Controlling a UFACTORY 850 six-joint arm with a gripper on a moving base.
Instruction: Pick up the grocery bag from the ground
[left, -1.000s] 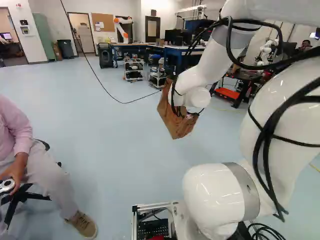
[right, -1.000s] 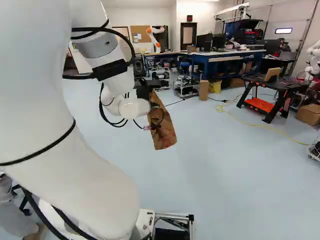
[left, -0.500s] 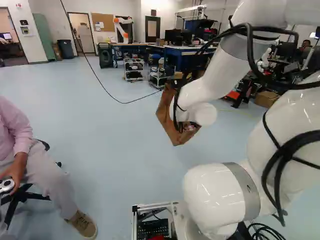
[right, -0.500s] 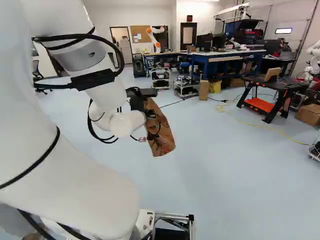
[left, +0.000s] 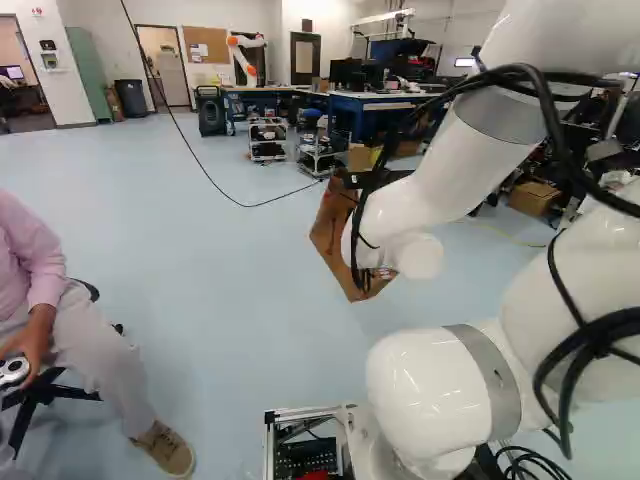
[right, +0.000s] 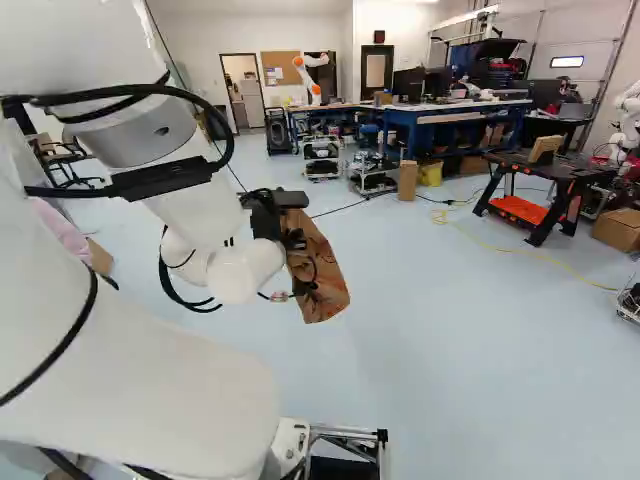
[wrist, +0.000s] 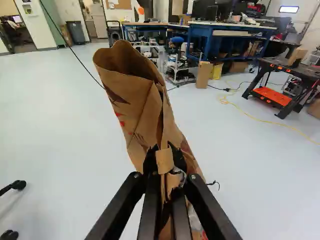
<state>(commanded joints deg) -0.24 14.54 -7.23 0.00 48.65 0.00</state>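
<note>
My white arm (left: 450, 170) reaches ahead, and the brown grocery bag (wrist: 132, 97) hangs tilted at its end, seemingly clear of the floor (right: 450, 350). I judge the pick-up all but done: what is left is holding the bag steady, perhaps raising it a little more. My end effector (wrist: 165, 161) is grasping the bag, its 2 dark fingers closed from both sides on a folded band of paper (wrist: 164, 159), probably the handle. I cannot tell how heavy the bag is.

The floor is pale, smooth and wide. Well beyond the bag stands a long blue table (right: 440, 112), and nearer, at the right of the right base view, a black table with an orange shelf (right: 520, 208). Around them are 2 small carts, a tall carton (right: 408, 180), a yellow bin (right: 430, 173) and a thin yellow cable (right: 500, 247).
</note>
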